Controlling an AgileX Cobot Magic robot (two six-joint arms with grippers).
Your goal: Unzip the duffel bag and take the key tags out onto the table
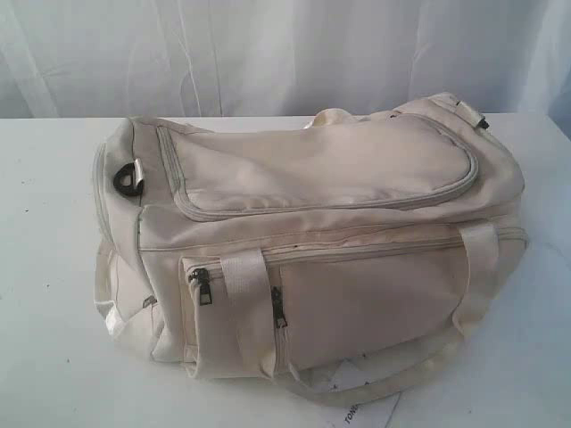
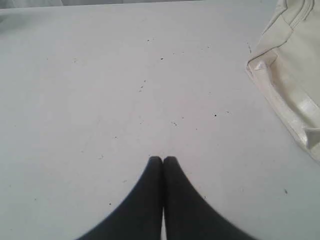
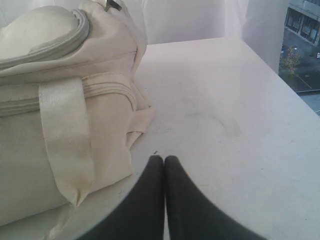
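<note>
Left fingers (image 2: 152, 172) are pressed tight together with nothing between them, over bare table (image 2: 100, 90) near one end of the duffel bag (image 1: 339, 214). Right fingers (image 3: 175, 175) same deal: tips touching, empty, just beside the bag's other end. Bag sits mid-table, neither arm touching it. Two dark zipper pulls (image 1: 202, 285) hang on the front pockets, which look zipped up, with a webbing strap (image 1: 241, 294) running between them. Bit of paper (image 1: 370, 401) pokes out from under the front edge.
</note>
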